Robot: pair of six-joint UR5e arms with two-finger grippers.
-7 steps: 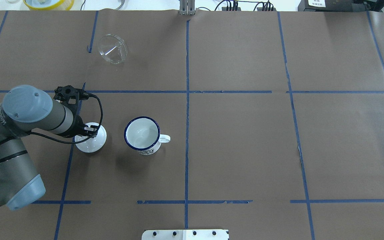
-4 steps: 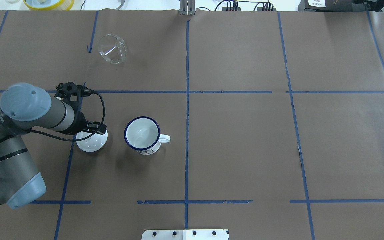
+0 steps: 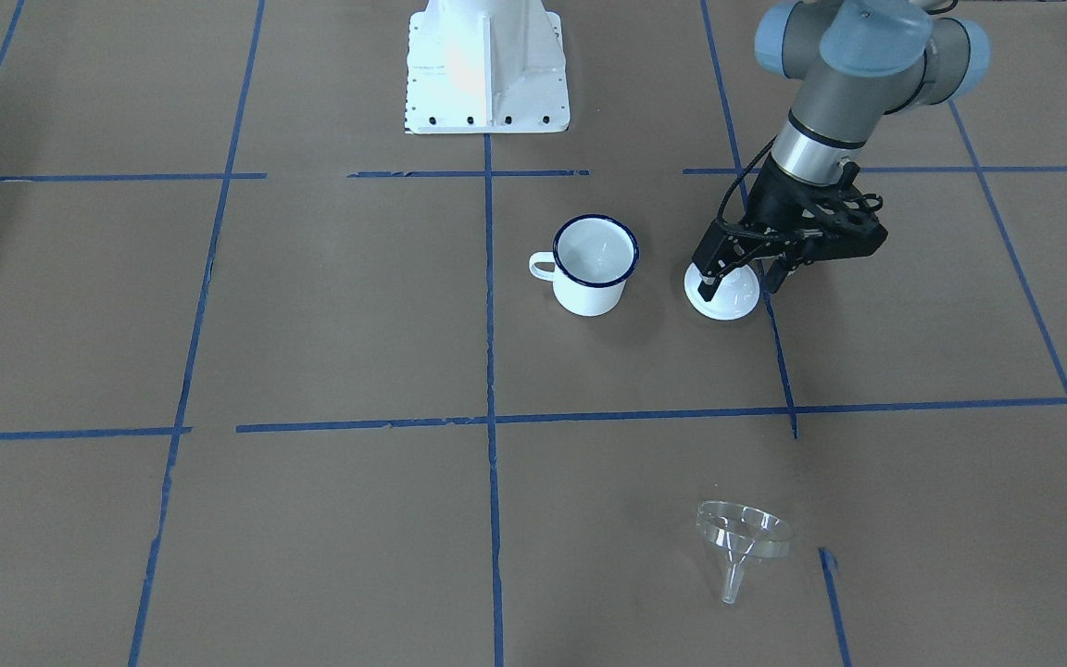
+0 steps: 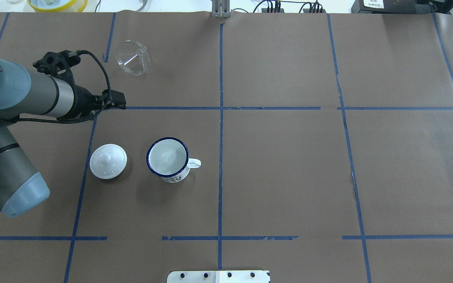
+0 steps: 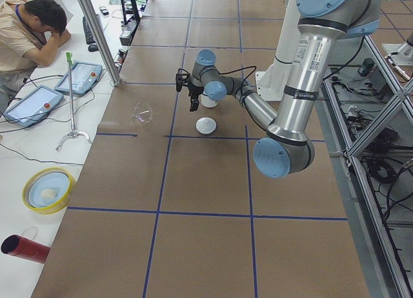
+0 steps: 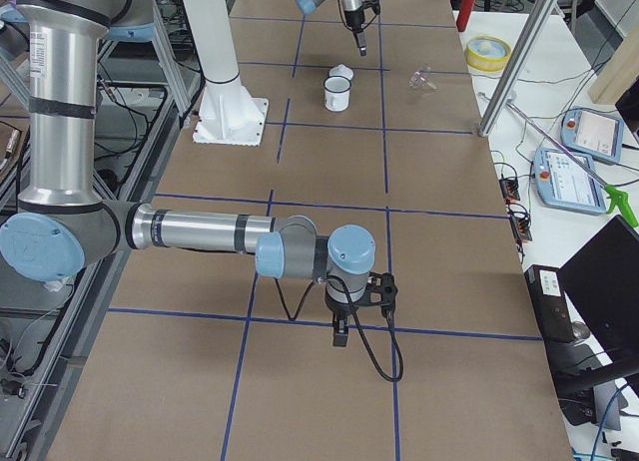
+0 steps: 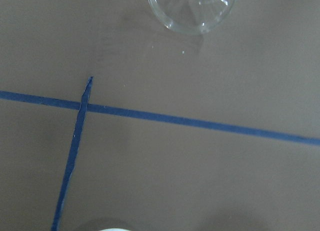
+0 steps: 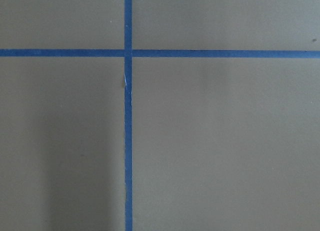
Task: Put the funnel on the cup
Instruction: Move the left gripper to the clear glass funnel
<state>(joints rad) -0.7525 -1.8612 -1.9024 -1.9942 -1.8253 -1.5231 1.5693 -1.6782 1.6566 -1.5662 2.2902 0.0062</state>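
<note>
The clear funnel (image 4: 133, 57) lies on its side at the far left of the table; it also shows in the front-facing view (image 3: 742, 533) and at the top of the left wrist view (image 7: 192, 8). The white cup with a dark blue rim (image 4: 167, 157) stands upright and empty near the middle, handle to the right. My left gripper (image 4: 118, 105) is raised between the cup's row and the funnel, apart from both; in the front-facing view (image 3: 735, 278) its fingers are open and empty. My right gripper (image 6: 342, 331) shows only in the exterior right view; it is empty, but I cannot tell whether it is open or closed.
A white round knobbed lid (image 4: 108, 161) lies on the table just left of the cup. The white robot base (image 3: 487, 65) stands at the near edge. A yellow bowl (image 4: 57, 4) and a metal post (image 4: 220, 10) sit beyond the far edge.
My left gripper has left the white lid and moved up and away toward the funnel. The lid stays on the table; cup and funnel have not moved.
</note>
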